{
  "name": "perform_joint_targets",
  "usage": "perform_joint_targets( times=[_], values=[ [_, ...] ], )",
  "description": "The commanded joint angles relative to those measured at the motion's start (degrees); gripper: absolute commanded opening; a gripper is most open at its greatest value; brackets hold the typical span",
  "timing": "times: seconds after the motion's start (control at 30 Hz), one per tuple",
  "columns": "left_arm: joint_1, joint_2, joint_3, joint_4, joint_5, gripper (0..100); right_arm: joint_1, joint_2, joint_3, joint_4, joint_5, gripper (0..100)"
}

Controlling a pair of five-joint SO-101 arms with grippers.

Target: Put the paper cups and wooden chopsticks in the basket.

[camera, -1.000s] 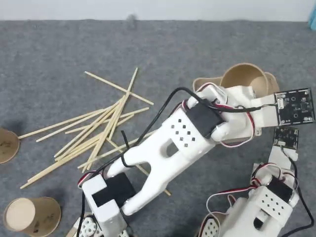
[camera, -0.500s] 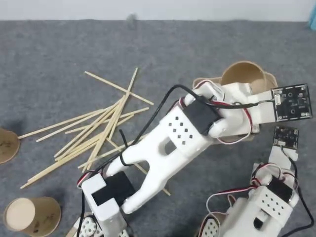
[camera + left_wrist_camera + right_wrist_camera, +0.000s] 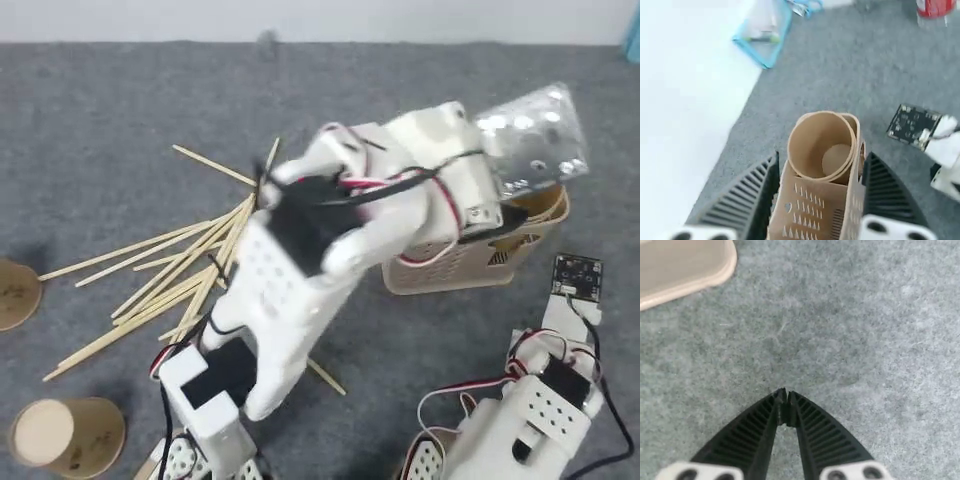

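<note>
Brown paper cups (image 3: pixel 820 145): you have them nested inside the beige perforated plastic basket (image 3: pixel 812 212), at centre frame in the left wrist view, with their mouths towards the camera. Two rims are visible. Your left hand (image 3: pixel 821 159) is spread wide, one black ribbed finger on either side of the basket, and it grips nothing.

In the high view the basket (image 3: pixel 455 268) sits right of centre, partly covered by the raised white left arm (image 3: pixel 290 300). Two more brown paper cups are outside it. One lies on its side at lower left (image 3: pixel 65 435), and the other is cut off by the left edge (image 3: pixel 15 293). The pale wooden chopsticks (image 3: pixel 180 272) lie in a loose crossed pile on the grey felt surface (image 3: pixel 120 110), left of centre and apart from the basket.

Your right hand (image 3: pixel 785 407) has its fingers together, empty, above bare grey surface.
</note>
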Motion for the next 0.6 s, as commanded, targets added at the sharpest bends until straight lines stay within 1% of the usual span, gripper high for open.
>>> perform_joint_targets(
  times=[0.0, 0.07, 0.13, 0.3, 0.37, 0.47, 0.57],
  values=[
    [-1.1, -1.0, -7.6, 3.9, 6.6, 26, -0.5, -1.1, -0.4, -1.1, 0.1, 0.8],
    [-2.4, -1.5, -10.3, 3.8, 12.0, 24, -0.5, -1.1, -0.4, -1.1, 0.1, 0.8],
    [-5.4, -3.3, -11.6, 3.8, 16.1, 19, -0.5, -1.1, -0.4, -1.0, 0.1, 0.8],
    [-13.9, -8.2, -9.5, 3.9, 19.9, 5, -0.4, -1.1, -0.4, -1.0, 0.1, 0.8],
    [-18.7, -10.8, -5.9, 3.9, 21.4, 1, -0.4, -1.1, -0.4, -1.0, 0.1, 0.8],
    [-25.7, -15.6, 2.2, 3.8, 23.6, 1, -0.4, -1.1, -0.4, -1.0, 0.1, 0.8],
    [-31.0, -20.9, 11.1, 3.8, 25.1, 1, -0.1, -1.1, -0.4, -1.0, 0.1, 0.8]
  ],
)
